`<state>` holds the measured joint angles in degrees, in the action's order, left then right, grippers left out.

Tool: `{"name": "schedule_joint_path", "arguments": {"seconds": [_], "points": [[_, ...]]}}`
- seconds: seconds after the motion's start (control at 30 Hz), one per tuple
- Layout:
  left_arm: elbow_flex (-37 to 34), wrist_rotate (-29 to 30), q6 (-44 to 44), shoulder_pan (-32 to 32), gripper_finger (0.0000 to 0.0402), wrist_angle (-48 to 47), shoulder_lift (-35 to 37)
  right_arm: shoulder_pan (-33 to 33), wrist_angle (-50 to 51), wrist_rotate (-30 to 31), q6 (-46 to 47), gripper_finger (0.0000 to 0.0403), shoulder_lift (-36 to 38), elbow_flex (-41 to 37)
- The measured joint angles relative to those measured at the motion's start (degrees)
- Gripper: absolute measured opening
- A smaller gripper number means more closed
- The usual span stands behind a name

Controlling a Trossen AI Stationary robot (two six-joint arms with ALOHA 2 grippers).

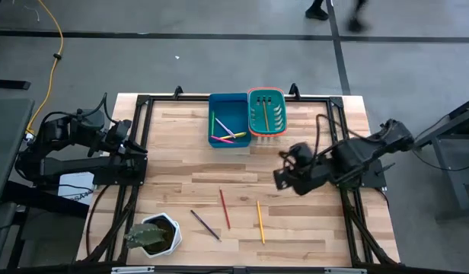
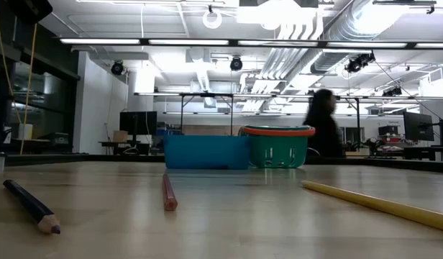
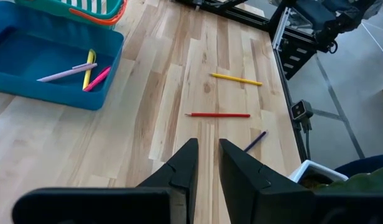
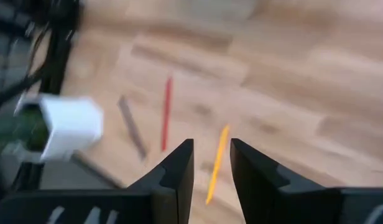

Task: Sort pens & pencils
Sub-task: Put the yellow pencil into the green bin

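Observation:
Three pencils lie flat on the wooden table near its front edge: a red one (image 1: 224, 208), a dark purple one (image 1: 205, 224) and a yellow one (image 1: 260, 221). At the far edge, a blue bin (image 1: 238, 103) holds pink, yellow and lilac pens (image 1: 225, 131). Beside it, an orange-rimmed green basket (image 1: 281, 97) holds an orange pencil. My right gripper (image 4: 211, 144) hangs open above the table's right middle (image 1: 282, 169), with nothing between its fingers. At the left edge my left gripper (image 3: 207, 144) is raised (image 1: 135, 144), its fingers slightly apart and empty.
A white pot with a green plant (image 1: 154, 234) stands at the near left corner, close to the purple pencil. Black frame rails (image 1: 135, 183) run along both sides of the table. A person (image 2: 323, 124) moves in the room beyond the far edge.

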<state>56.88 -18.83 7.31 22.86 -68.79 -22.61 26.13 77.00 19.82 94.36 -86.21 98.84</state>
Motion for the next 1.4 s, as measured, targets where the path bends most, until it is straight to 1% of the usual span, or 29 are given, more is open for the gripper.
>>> {"name": "schedule_joint_path", "arguments": {"seconds": [0.1,0.2,0.3,0.37,0.43,0.53,0.6,0.73,0.87,1.03,1.27,1.4], "points": [[0.0,0.2,0.0,0.0,0.0051,0.0,0.0,-1.1,-7.2,-3.6,-1.7,0.0097,0.8,-8.2],[0.0,0.2,0.4,0.0,0.0051,0.0,0.0,-1.5,-16.3,-5.3,-0.1,0.0097,3.0,-17.5],[0.0,0.0,0.5,0.0,0.0051,0.0,0.0,-1.4,-31.8,-6.3,1.4,0.0097,5.0,-26.4],[0.0,-0.1,0.5,0.0,0.0051,-0.1,0.0,-1.4,-41.4,-6.1,2.8,0.0097,5.3,-30.3],[0.0,-0.1,0.5,0.0,0.0051,-0.3,0.0,-1.4,-44.2,-5.5,4.2,0.0097,5.0,-32.3],[0.0,-0.1,0.7,0.0,0.0051,-0.3,0.0,-1.4,-41.9,-7.3,8.4,0.0097,2.5,-33.8],[0.0,-0.3,0.7,0.0,0.0051,-0.3,0.0,-1.4,-41.5,-10.3,10.1,0.0097,0.4,-33.9],[0.0,-0.4,0.6,0.0,0.0051,-0.3,0.0,-1.4,-41.3,-15.7,10.4,0.0097,-4.9,-32.2],[0.0,-0.4,0.6,0.0,0.0051,-0.4,0.0,-1.4,-37.7,-18.7,10.7,0.0097,-9.0,-29.0],[0.0,-0.5,0.3,0.0,0.0051,-0.4,0.0,-1.4,-29.7,-20.4,10.7,0.0097,-13.8,-22.9],[0.0,-0.5,0.0,0.0,0.0051,-0.4,0.0,-1.4,-21.7,-21.0,8.2,0.0097,-22.3,-13.2],[0.0,-0.7,0.0,0.0,0.0051,-0.4,0.0,-1.3,-20.9,-22.4,7.3,0.0097,-25.8,-10.3]]}}
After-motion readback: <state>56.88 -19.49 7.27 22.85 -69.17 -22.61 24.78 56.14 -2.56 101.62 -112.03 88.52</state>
